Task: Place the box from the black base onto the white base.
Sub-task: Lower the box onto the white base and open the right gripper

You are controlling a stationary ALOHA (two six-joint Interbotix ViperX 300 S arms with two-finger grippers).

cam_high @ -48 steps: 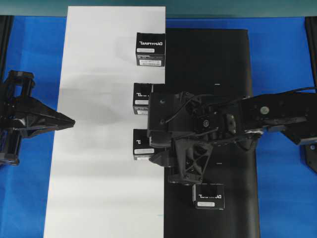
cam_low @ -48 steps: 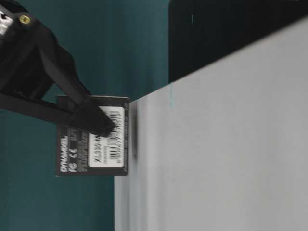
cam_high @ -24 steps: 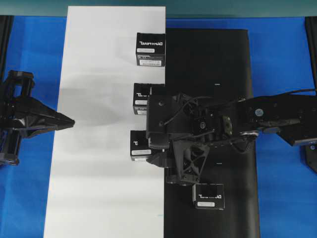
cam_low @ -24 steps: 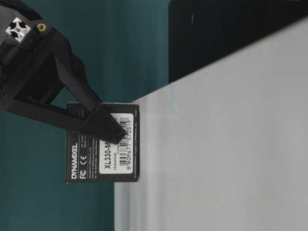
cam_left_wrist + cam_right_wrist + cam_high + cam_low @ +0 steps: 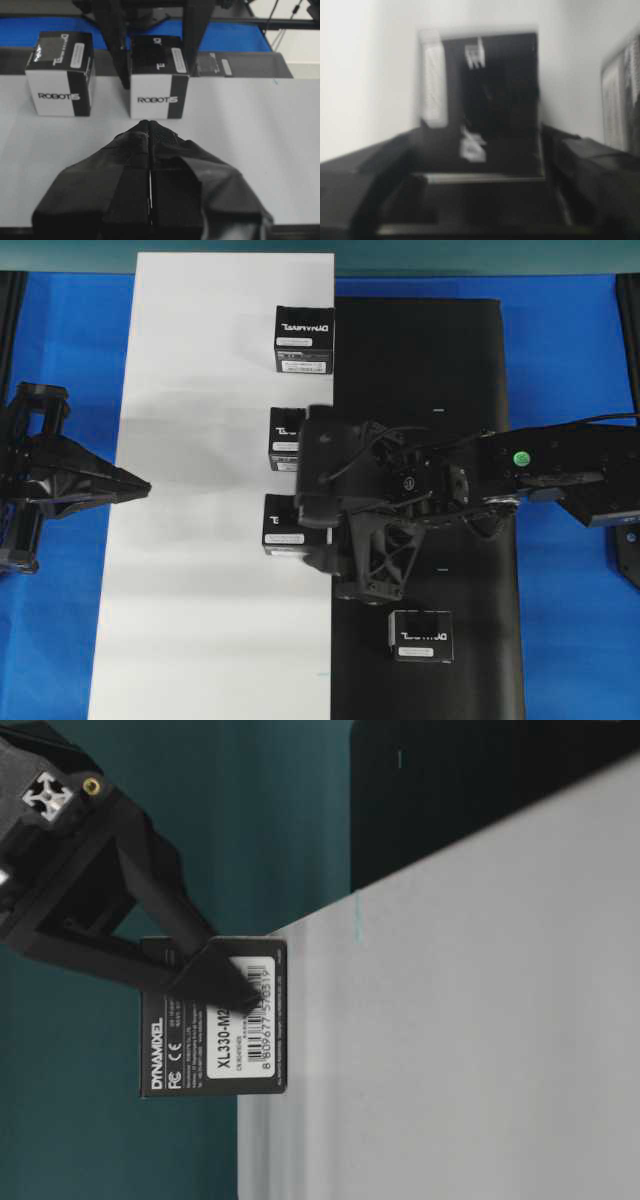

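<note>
The box [image 5: 280, 525] sits flat on the white base [image 5: 200, 590], close to its edge with the black base [image 5: 450, 360]. My right gripper [image 5: 300, 525] is directly over it, open, with one finger [image 5: 117, 50] on each side of the box [image 5: 157, 75]. The table-level view shows the box [image 5: 215, 1040] resting on the white base [image 5: 450, 1020]. The right wrist view is blurred and shows the box [image 5: 490, 85] between the spread fingers. My left gripper [image 5: 148, 485] is shut and empty, hovering at the white base's left edge and pointing at the box.
Two more look-alike boxes stand on the white base, one at the far end [image 5: 304, 339] and one just beyond the right gripper [image 5: 283, 435]. Another box [image 5: 421, 634] lies on the black base near the front. Blue table borders both bases.
The right gripper lowered the box until it touched the white base. Its fingers then spread apart. The left arm has not moved.
</note>
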